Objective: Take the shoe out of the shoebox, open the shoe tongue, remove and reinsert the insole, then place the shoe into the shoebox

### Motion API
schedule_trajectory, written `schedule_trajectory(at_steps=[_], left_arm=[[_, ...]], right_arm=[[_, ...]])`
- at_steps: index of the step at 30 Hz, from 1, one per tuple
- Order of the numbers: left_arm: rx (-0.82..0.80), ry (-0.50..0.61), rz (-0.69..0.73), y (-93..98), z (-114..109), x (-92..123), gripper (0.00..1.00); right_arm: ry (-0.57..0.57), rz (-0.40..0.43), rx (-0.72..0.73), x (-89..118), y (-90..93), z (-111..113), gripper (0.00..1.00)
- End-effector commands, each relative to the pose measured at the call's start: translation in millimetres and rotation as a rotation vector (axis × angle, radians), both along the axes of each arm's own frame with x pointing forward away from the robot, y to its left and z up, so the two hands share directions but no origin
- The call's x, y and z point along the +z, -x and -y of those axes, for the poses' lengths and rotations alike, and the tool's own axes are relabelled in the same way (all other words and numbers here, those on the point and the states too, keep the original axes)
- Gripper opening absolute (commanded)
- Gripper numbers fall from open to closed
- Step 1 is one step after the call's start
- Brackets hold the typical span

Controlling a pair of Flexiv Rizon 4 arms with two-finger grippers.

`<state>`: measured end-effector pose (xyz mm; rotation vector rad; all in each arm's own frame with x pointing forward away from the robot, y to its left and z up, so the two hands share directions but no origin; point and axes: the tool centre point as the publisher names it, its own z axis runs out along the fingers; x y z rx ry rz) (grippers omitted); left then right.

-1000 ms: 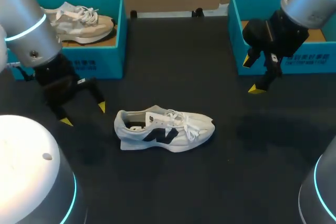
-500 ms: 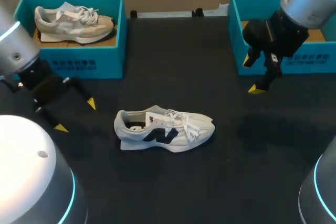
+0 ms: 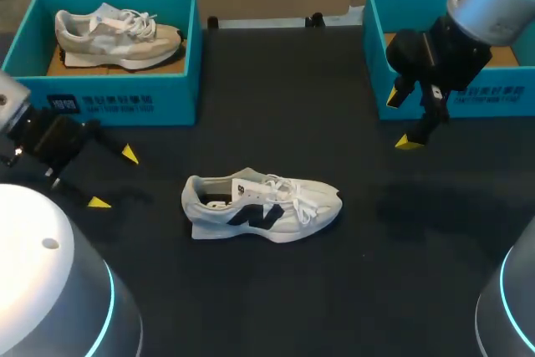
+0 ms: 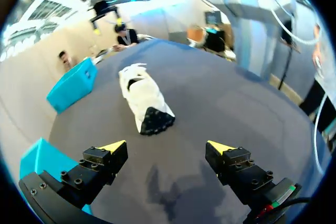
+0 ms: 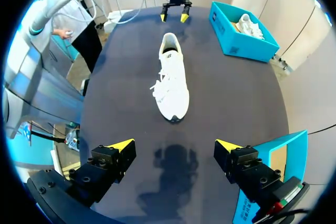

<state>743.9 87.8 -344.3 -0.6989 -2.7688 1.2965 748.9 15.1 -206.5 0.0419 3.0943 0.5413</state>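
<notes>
The head view alone shows the whole layout. The shoe (image 3: 261,206) stands upright on its sole near the middle of the black bench (image 3: 276,106), outside both boxes. The left shoebox (image 3: 185,56), teal, sits at the far left and holds a second shoe (image 3: 117,37), beige. The right shoebox (image 3: 378,35), also teal, sits at the far right, partly hidden by the right arm.

The left wrist view shows what the head view hides: the shoe's dark heel patch, facing the left end effector (image 4: 167,147), whose yellow tips stand wide apart with nothing between them. The right wrist view shows the white toe and loose laces of the shoe (image 5: 173,85) ahead of the right end effector (image 5: 175,144), its fingers likewise spread and empty, with the left end effector (image 5: 173,14) beyond the heel.

The shoe's long axis runs left to right, toe to the right, heel to the left, with a dark marking on its near side.

In the head view the left end effector (image 3: 114,178) hovers left of the heel, well apart from it. The right end effector (image 3: 400,120) hangs just in front of the right shoebox.

The bench is matte and dark.
</notes>
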Motion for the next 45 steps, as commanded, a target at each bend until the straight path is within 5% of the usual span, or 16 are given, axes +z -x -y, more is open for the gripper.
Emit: schedule_trajectory(at_steps=[1,12,29,35,45], left_arm=[[0.102,0.047,-0.107,-2.9,-4.4,-11.7,1.00],[0.202,0.049,-0.311,13.7,-14.6,-29.3,1.00],[0.202,0.049,-0.311,13.7,-14.6,-29.3,1.00],[0.266,0.224,-0.296,9.3,-9.1,-23.1,1.00],[0.310,0.272,-0.304,6.4,0.4,-34.2,1.00]], right_arm=[[0.002,0.001,0.000,-0.9,0.0,0.0,1.00],[0.002,0.001,0.000,-0.9,0.0,0.0,1.00],[0.002,0.001,0.000,-0.9,0.0,0.0,1.00],[0.002,0.001,0.000,-0.9,0.0,0.0,1.00],[0.002,0.001,0.000,-0.9,0.0,0.0,1.00]])
